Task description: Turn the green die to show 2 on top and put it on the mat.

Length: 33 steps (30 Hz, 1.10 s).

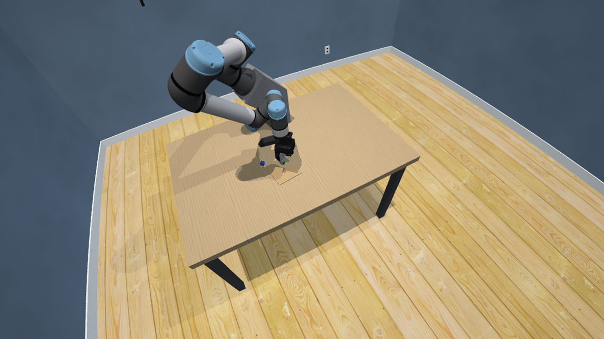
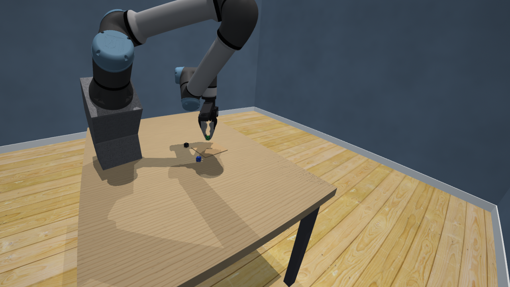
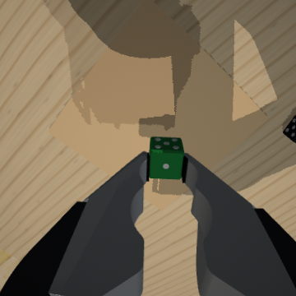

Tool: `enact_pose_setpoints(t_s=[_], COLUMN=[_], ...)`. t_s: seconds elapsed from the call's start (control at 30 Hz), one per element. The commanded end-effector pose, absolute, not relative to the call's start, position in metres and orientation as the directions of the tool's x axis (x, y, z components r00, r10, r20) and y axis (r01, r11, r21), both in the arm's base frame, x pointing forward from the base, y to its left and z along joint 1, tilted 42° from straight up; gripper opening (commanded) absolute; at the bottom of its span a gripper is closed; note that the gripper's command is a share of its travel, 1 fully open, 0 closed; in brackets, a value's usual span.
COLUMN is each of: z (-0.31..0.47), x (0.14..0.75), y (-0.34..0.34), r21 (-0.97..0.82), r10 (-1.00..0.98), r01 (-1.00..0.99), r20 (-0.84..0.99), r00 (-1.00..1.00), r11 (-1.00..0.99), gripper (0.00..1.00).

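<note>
My gripper (image 3: 164,154) is shut on the green die (image 3: 166,159) and holds it a little above the tan mat (image 3: 164,119). In the wrist view the die's face toward the camera shows 1 and the face beyond it shows 5. The die also shows in the exterior view (image 2: 207,137) between the fingertips, just above the mat (image 2: 208,150), and in the top view (image 1: 283,161). The mat lies flat on the table, partly in the arm's shadow.
A black die (image 2: 186,144) sits on the table beside the mat; it also shows at the right edge of the wrist view (image 3: 291,128). A blue die (image 2: 198,159) sits on the table near the mat's front edge. The arm's grey base block (image 2: 114,132) stands at the table's back left.
</note>
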<state>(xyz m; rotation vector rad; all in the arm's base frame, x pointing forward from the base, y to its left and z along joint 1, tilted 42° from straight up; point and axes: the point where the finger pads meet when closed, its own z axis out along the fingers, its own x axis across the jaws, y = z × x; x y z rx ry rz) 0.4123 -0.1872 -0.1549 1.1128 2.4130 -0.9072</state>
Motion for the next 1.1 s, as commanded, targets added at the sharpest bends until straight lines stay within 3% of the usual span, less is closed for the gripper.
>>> enact_pose_setpoints(t_s=[0.0,1.07], z=[-0.17,-0.189], x=[0.417,0.418], y=[-0.203,-0.22], r21=[-0.403,-0.403], r10=[0.55,0.55], r01=[0.769,0.769], r20=[-0.539,-0.539], r00=[-0.638,-0.638], r11=[0.497,0.497], gripper=[0.03,0.03])
